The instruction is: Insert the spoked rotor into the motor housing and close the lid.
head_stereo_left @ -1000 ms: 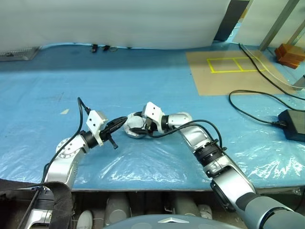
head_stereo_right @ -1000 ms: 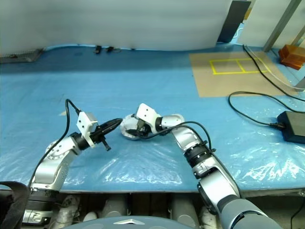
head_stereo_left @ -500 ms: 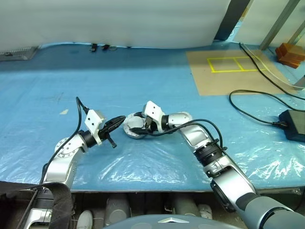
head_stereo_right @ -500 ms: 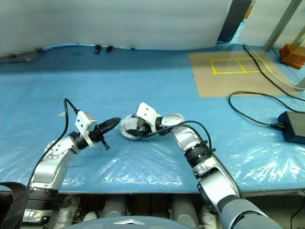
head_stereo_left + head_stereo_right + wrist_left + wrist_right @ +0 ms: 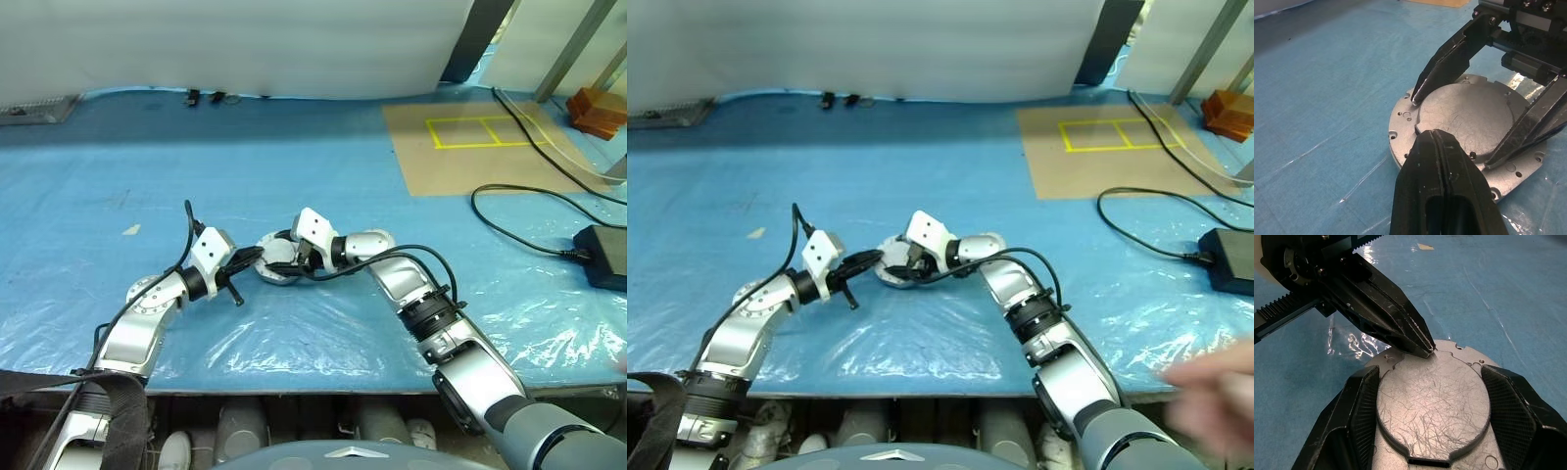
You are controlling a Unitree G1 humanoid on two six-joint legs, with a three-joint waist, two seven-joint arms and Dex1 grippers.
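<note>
Head pair looks down; wrist cameras face the lid [image 5: 1469,117] closely.

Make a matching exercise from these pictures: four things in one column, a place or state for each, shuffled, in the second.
Things:
1. left gripper
2. right gripper
3. round scratched silver metal lid
4. black power brick

States:
A. fingers spread either side of the raised disc
B. on the blue plastic sheet, far right
C. fingers shut, tips at the lid's edge
D. between two black fingers

Pairs: 1-C, 2-A, 3-D, 4-B
</note>
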